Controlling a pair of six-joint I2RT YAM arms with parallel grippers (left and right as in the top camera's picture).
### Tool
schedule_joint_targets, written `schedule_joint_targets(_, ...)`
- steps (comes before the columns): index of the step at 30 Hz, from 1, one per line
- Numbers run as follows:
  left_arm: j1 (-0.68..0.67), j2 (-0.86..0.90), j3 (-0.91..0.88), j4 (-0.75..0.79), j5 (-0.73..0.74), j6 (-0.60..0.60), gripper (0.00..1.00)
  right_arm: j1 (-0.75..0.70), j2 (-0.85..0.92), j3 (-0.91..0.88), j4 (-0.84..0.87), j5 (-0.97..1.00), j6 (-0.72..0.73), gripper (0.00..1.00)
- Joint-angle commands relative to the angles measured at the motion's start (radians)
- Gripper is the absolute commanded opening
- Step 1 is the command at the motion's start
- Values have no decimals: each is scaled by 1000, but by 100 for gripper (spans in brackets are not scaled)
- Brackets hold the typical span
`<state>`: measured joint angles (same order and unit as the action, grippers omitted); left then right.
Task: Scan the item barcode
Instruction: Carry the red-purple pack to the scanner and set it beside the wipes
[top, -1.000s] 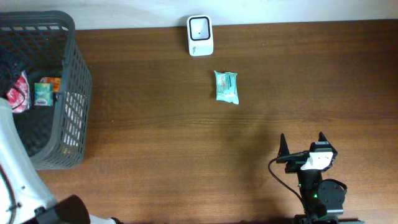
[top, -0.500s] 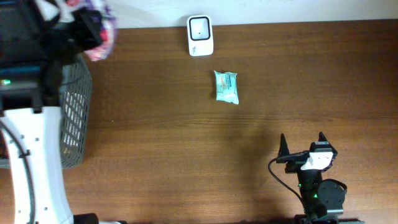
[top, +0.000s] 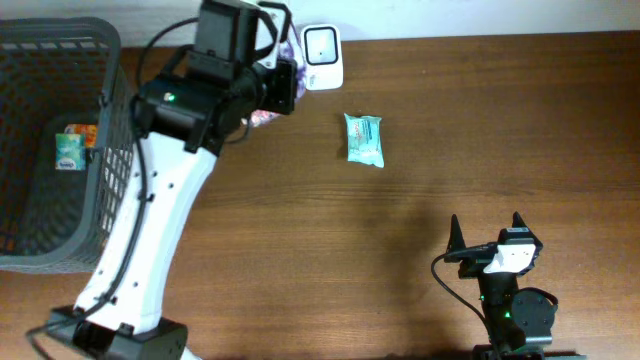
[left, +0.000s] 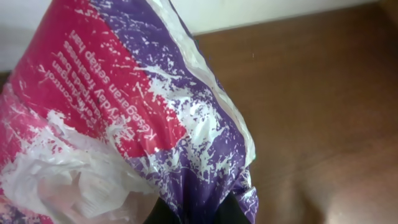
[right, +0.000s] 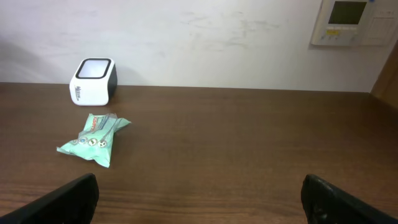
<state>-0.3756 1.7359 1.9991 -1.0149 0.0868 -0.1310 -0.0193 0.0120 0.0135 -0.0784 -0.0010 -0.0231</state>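
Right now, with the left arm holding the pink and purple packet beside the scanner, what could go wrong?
1. The pink and purple packet is crumpled and no barcode shows in the wrist view, so the scanner may miss it.
2. The left gripper pinches only an edge of the film; it might slip.
3. The green packet lies near the scanner and could get knocked in a sweep.

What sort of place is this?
Likely a mock checkout station: a white box-shaped barcode scanner, a grey plastic mesh basket holding packets, and a teal packet on the brown wooden table.
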Motion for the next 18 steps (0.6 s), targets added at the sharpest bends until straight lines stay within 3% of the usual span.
schedule_joint_targets(1,-26,39,-5,-19,-15,21,0,-7,-6,-8,-3,9,5,99)
schedule_joint_targets(5,-77,97,-5,-26,-33,84,0,-7,-6,-8,-3,9,5,99)
schedule_joint_targets(13,-83,274,-5,-79,-35,84,0,-7,-6,-8,-3,9,5,99)
schedule_joint_targets(18,-103,409,-5,1,-16,117,0,-7,-6,-8,-3,9,5,99)
